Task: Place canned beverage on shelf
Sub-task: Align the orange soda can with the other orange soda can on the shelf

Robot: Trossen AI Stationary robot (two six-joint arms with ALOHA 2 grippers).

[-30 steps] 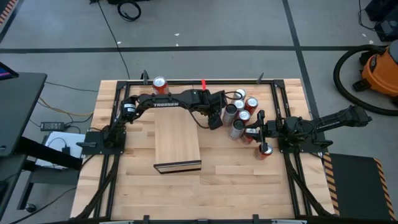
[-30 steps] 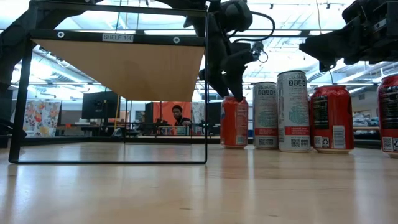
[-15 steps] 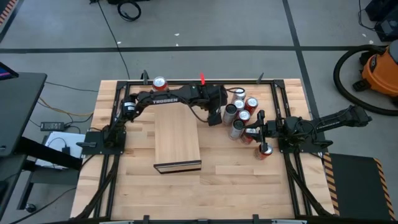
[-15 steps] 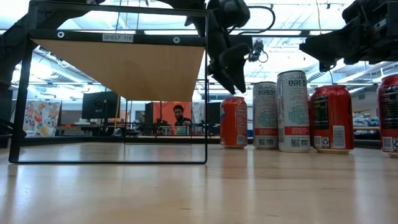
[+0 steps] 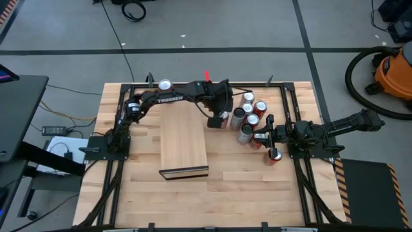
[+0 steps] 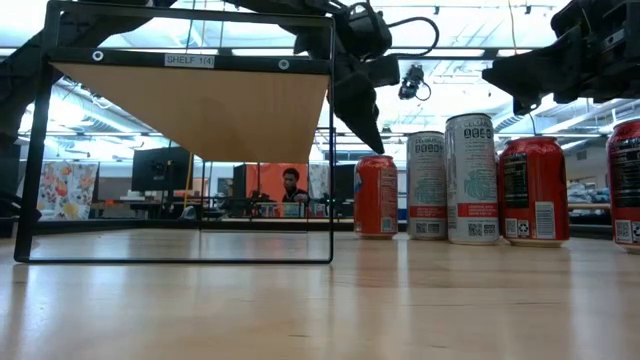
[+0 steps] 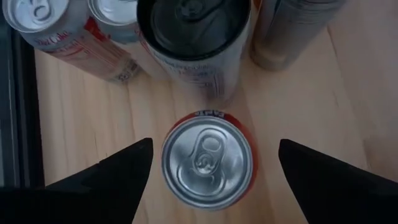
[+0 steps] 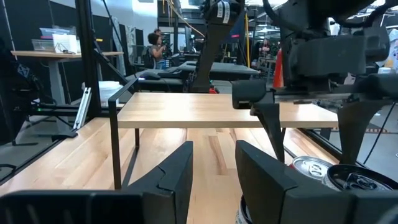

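Note:
A red can (image 7: 208, 163) stands upright on the table, the one nearest the shelf in a cluster of cans (image 5: 250, 116). My left gripper (image 7: 214, 143) hovers open above it, pointing steeply down, one finger on either side of its silver top and clear of it. In the low view the gripper (image 6: 358, 105) hangs above the can (image 6: 377, 195). The shelf (image 5: 183, 142) is a pale wood slab on a black frame, left of the cans. My right gripper (image 8: 214, 168) waits level at the right, open by a narrow gap with nothing in it.
One more can (image 5: 165, 85) stands at the far edge behind the shelf, and another (image 5: 275, 156) by the right arm. Tall silver and red cans (image 6: 470, 178) crowd just right of the red can. The shelf's black frame post (image 6: 332, 140) stands close on its left.
My left gripper has rolled about its own axis, swung a little toward the table's far edge, and its fingertips have risen from the level of the red can's top. The can stands where it was.

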